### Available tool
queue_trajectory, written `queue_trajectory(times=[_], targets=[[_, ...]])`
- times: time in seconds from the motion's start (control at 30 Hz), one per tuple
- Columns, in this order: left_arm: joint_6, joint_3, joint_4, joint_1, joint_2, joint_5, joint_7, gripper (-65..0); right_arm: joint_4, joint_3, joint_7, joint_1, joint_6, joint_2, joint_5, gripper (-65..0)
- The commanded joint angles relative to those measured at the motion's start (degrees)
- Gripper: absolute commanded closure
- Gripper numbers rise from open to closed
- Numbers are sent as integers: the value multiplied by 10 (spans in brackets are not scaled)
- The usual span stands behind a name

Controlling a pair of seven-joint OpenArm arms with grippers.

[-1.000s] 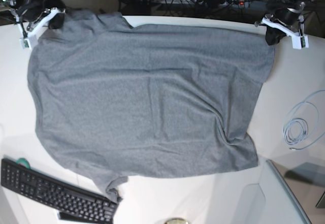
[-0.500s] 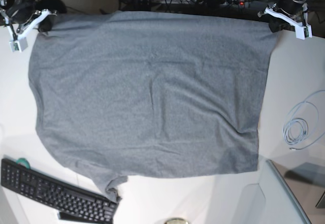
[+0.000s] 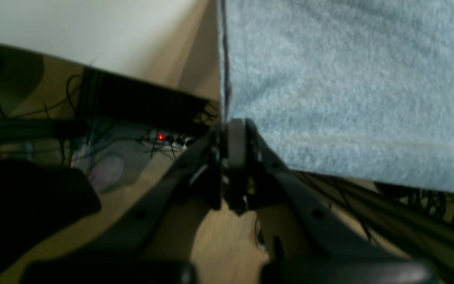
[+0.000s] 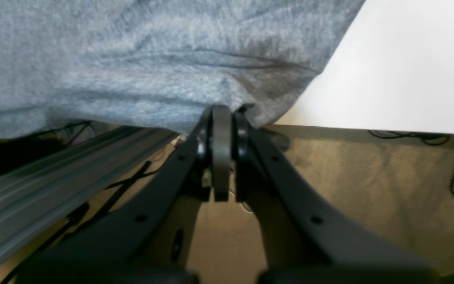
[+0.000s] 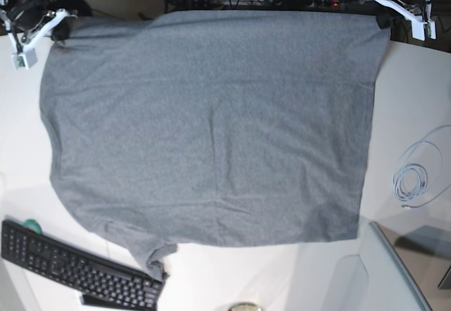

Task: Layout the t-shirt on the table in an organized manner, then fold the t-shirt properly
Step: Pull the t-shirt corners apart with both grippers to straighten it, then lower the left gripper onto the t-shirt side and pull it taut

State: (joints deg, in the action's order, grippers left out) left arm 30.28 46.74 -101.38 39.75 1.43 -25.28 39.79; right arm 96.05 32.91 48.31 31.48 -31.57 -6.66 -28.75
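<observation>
Both arms have drawn the far hem further back since the earlier frames, so the cloth now lies smoother and overhangs the far table edge. Nearest the camera, a black keyboard (image 5: 74,269) sits at the near left, with a sleeve of the t-shirt (image 5: 204,127) bunched just beside it. The shirt spreads across the table (image 5: 416,99), its long axis running left to right. A coiled cable (image 5: 412,180) lies right of it. At the far corners, the right gripper (image 5: 56,25) on the left and the left gripper (image 5: 384,11) on the right each stay clamped on the hem. The shirt lies nearward of both. Wrist views show pinched cloth (image 4: 221,102) (image 3: 231,114) and floor below, which the base view hides.
</observation>
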Motion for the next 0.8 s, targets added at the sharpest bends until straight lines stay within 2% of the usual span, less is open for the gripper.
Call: queue_trajectory(times=[0.0, 0.2, 0.57, 0.77], targets=[[1, 5, -10, 11, 5, -4, 5, 0, 12, 5, -5, 2, -5, -7, -7, -5], [1, 22, -11, 16, -17, -4, 19, 0, 12, 5, -5, 3, -5, -9, -7, -5], [1, 33, -43, 4, -23, -4, 20, 0, 18, 0, -3, -8, -5, -9, -7, -5], [-2, 29, -66, -33, -38, -3, 23, 0, 35, 0, 58, -63, -5, -9, -6, -5]])
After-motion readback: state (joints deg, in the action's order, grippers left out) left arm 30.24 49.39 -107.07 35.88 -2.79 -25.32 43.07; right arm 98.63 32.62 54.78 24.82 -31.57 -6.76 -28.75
